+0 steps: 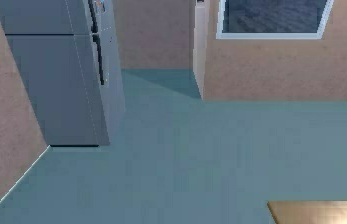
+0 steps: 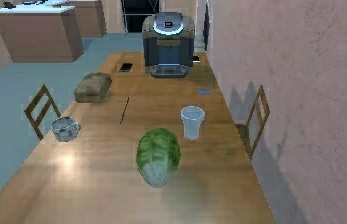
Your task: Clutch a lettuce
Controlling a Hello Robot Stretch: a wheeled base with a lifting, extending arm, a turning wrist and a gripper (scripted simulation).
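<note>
A green, ribbed lettuce [image 2: 158, 157] lies on the wooden table [image 2: 101, 185] in the arm side view, near the table's middle and toward its near end. A pale cup [image 2: 191, 122] stands just beyond it to the right.
On the table are also a brown loaf [image 2: 93, 87], a small grey bowl-like thing [image 2: 64, 128], a thin dark stick [image 2: 124, 110], a dark flat thing [image 2: 127, 68] and a coffee machine [image 2: 167, 45] at the far end. Chairs [image 2: 42, 106] [image 2: 254, 117] flank it. A grey fridge [image 1: 66, 65] stands at the forward view's left, a window [image 1: 275, 17] upper right, a table corner [image 1: 316, 212] bottom right.
</note>
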